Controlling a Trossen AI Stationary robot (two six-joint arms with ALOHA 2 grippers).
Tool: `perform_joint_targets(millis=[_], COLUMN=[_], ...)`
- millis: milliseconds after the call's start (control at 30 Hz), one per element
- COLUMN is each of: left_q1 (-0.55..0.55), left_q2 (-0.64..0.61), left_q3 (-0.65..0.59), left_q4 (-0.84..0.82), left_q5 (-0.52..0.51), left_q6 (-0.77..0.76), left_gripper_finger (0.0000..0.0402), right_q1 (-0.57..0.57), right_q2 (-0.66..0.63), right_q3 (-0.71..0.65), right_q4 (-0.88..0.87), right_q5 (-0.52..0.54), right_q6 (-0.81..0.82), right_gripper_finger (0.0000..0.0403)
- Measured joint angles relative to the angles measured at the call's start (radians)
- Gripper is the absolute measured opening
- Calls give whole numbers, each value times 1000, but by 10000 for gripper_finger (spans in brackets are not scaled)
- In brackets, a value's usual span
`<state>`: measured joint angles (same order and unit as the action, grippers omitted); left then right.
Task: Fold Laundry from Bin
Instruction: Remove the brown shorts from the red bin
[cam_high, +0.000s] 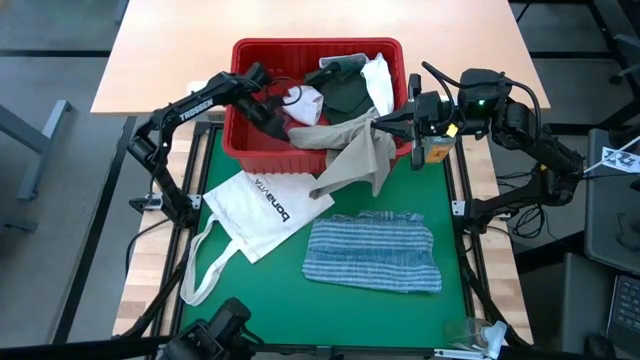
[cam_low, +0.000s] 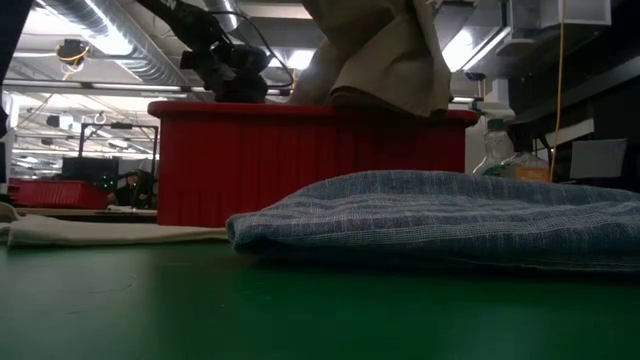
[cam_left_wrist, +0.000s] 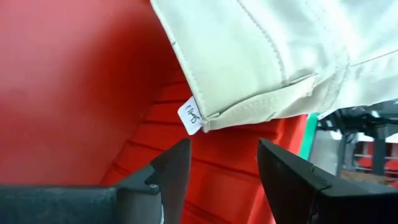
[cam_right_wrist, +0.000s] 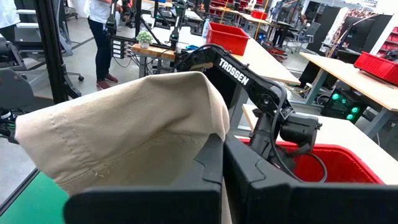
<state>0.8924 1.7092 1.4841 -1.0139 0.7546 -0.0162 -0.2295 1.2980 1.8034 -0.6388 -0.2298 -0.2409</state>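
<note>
So the tan shirt (cam_high: 352, 150) is pinched by the right gripper (cam_high: 385, 124), fingers pressed together on a fold of it just over the right end of the red bin (cam_high: 240, 140). The shirt hangs in the air above the bin's front rim, clear of the green mat (cam_high: 215, 170). The left gripper (cam_high: 272, 112) is parked inside the bin with its fingers (cam_left_wrist: 171, 171) spread apart, nothing held, right under the shirt's hem and its little white tag (cam_left_wrist: 190, 116). More laundry is piled in the bin, a dark top (cam_high: 350, 92) and a white piece (cam_high: 378, 80). The blue-striped cloth (cam_high: 372, 252) is laid flat on the mat, with a white tote bag (cam_high: 262, 208) spread beside it.
</note>
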Motion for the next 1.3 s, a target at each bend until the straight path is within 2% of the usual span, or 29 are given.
perform_joint_targets(millis=[233, 467, 633, 733, 867, 1067, 1300], left_q1=[-18, -42, -49, -59, -83, -101, -102], left_q2=[0, 0, -1, -1, -1, -34, -148], left_q3=[0, 0, 0, 0, 0, 0, 0], left_q4=[26, 155, 166, 166, 166, 183, 341], left_q5=[-84, -54, 44, 26, -21, 52, 59], left_q6=[1, 0, -4, -6, -43, -133, -203], left_gripper_finger=[179, 179, 174, 156, 107, 13, 7], right_q1=[0, 0, 0, 0, 0, 0, 0], right_q2=[0, 0, 0, 0, -4, -61, -138], right_q3=[0, 0, 0, 0, -1, -1, -1], right_q4=[0, 0, 0, 0, -1, -2, 1], right_q5=[0, 0, 0, 0, 0, 8, 18], right_q6=[0, 0, 0, 0, 0, -20, -28], right_gripper_finger=[0, 0, 0, 0, 0, 0, 0])
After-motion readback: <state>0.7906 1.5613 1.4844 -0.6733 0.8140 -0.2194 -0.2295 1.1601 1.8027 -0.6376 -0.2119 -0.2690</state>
